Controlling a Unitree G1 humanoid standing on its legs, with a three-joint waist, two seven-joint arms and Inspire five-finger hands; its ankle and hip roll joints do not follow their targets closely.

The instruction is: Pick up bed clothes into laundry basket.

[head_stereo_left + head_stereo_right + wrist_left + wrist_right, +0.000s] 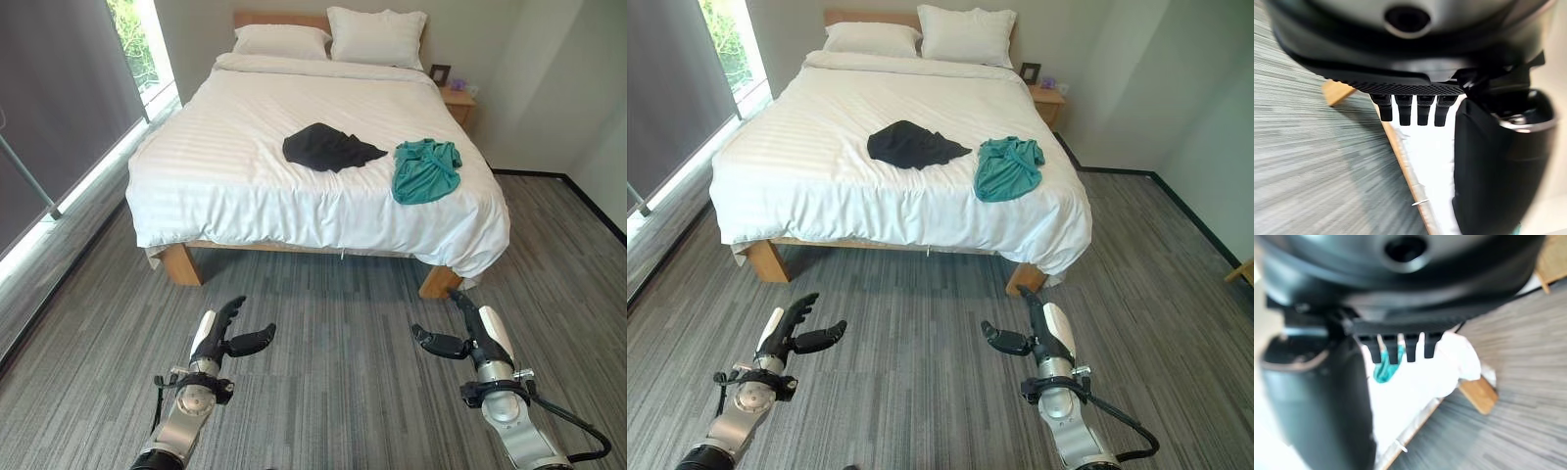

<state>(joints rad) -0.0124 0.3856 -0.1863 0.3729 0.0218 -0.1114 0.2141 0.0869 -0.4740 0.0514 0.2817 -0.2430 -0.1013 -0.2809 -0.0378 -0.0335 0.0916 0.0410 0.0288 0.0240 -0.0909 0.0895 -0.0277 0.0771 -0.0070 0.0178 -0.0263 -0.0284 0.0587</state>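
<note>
Two garments lie on the white bed (pixel 245 186) ahead of me. A crumpled black garment (pixel 328 147) rests near the bed's middle. To its right, by the bed's right edge, lies a teal garment (pixel 424 169), whose teal cloth (pixel 1382 370) also peeks past the fingers in the right wrist view. My left hand (pixel 223 338) hovers open over the carpet in front of the bed, holding nothing. My right hand (pixel 468 333) hovers open at the same height on the right, also holding nothing. Both hands are well short of the bed.
Grey carpet (pixel 333 343) lies between me and the bed. Two pillows (pixel 333 39) rest at the headboard. A wooden nightstand (pixel 457 100) with a photo frame stands at the far right. A window wall (pixel 69 127) runs along the left. Wooden bed legs (pixel 181 262) stand at the near corners.
</note>
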